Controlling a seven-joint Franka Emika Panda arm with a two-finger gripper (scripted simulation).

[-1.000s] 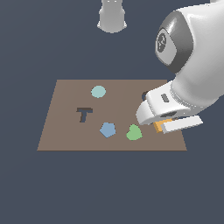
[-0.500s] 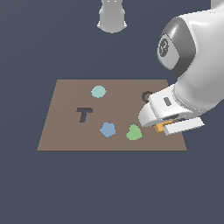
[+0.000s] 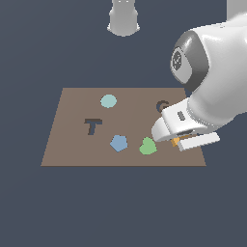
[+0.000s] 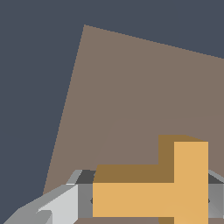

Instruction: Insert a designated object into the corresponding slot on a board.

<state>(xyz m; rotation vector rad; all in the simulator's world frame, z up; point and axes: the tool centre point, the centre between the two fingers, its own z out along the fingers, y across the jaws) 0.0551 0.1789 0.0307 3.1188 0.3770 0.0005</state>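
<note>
Wrist view, matte orange T-block [image 4: 151, 192] seemingly clamped in grey hand [image 4: 144, 199]

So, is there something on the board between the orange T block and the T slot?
Yes. In the exterior view the green heart and blue pentagon lie on the board between the orange T block and the T slot.
</note>
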